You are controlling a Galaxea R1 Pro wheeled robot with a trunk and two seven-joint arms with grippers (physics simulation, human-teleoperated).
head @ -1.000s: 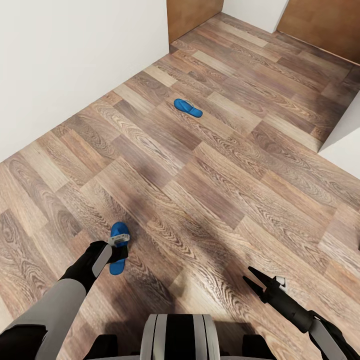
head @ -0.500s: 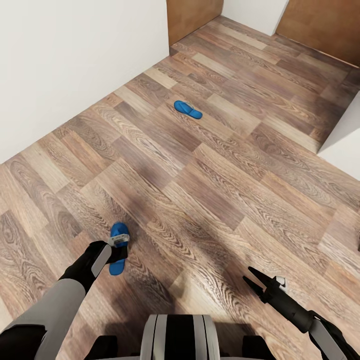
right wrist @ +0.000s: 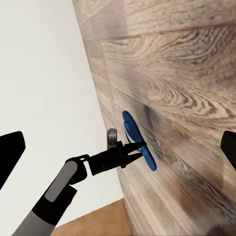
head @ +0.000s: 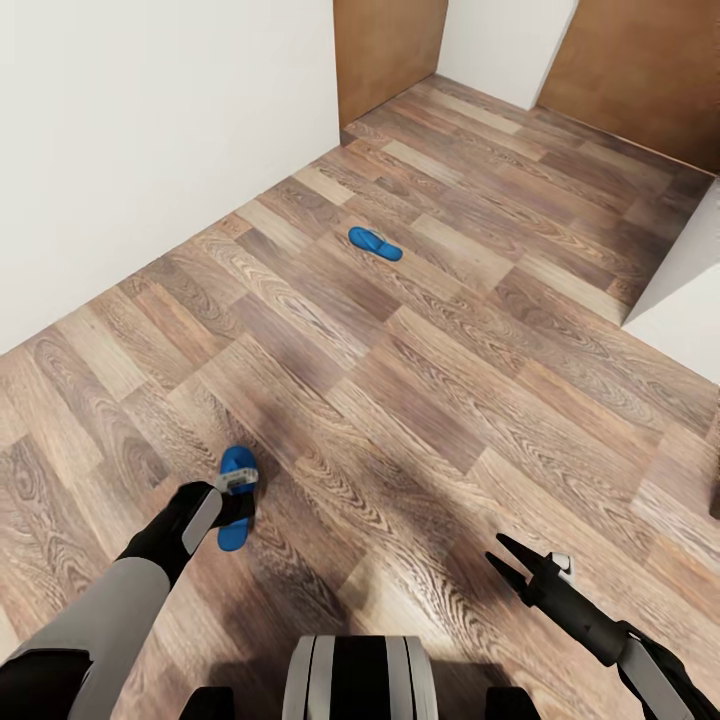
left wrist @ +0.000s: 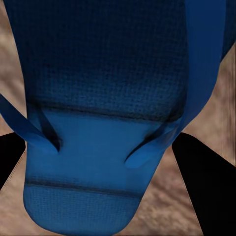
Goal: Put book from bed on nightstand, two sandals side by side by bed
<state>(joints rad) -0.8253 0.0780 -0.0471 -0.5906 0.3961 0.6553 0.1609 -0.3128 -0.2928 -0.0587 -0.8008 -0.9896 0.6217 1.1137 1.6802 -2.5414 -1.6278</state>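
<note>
My left gripper (head: pixel 236 497) is shut on a bright blue sandal (head: pixel 235 527) low over the wood floor at the near left. In the left wrist view the sandal (left wrist: pixel 105 98) lies between the two dark fingers (left wrist: pixel 204 184). The right wrist view shows the left gripper (right wrist: pixel 129 150) pinching that sandal (right wrist: pixel 146 156) a little above the floor, over its shadow. The second sandal (head: pixel 375 243) lies flat on the floor farther ahead, near the white wall. My right gripper (head: pixel 502 558) hangs open and holds nothing at the near right. The book, bed and nightstand are out of view.
A white wall (head: pixel 150 120) runs along the left. Brown wooden doors (head: pixel 385 50) stand at the far end, and a white wall corner (head: pixel 680 290) juts in at the right. Wood-plank floor (head: pixel 450 380) stretches between the two sandals.
The whole head view has shifted, showing more of the far doors, so the camera moved. Both arms keep their pose, and the left gripper still holds the sandal.
</note>
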